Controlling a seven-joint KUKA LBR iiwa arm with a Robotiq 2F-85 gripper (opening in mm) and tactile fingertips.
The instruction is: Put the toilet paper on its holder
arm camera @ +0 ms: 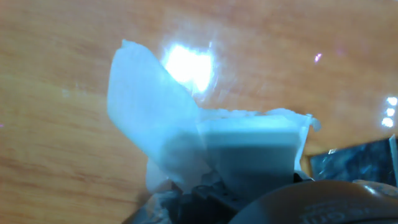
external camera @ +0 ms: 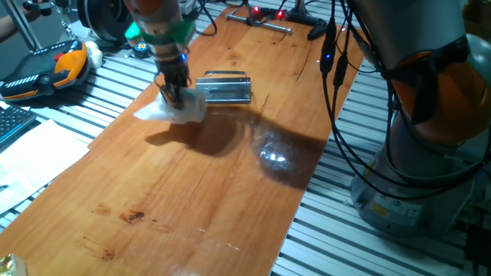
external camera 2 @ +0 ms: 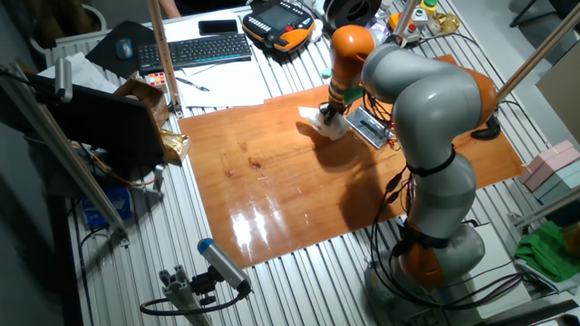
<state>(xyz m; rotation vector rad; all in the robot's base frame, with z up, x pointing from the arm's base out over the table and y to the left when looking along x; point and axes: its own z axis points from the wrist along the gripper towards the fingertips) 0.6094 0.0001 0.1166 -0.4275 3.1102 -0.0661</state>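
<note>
The toilet paper (external camera: 184,110) is a small white roll with a loose sheet trailing to its left, held above the wooden table. My gripper (external camera: 173,96) is on it, fingers closed into the roll. The grey metal holder (external camera: 225,87) lies flat just right of the roll, close to it. In the other fixed view the roll (external camera 2: 328,124) hangs under my gripper (external camera 2: 332,114), with the holder (external camera 2: 372,128) beside it. In the hand view the roll (arm camera: 252,146) and its loose sheet take up the centre and lower part of the frame; the dark fingers show at the bottom edge, in front of it.
The wooden table (external camera: 192,199) sits on a slatted metal bench. An orange-black teach pendant (external camera: 46,69) and white paper sheets (external camera: 31,161) lie left. Cables (external camera: 337,92) hang at the table's right edge by the robot base (external camera: 430,130). A black clamp (external camera: 268,25) lies at the far end.
</note>
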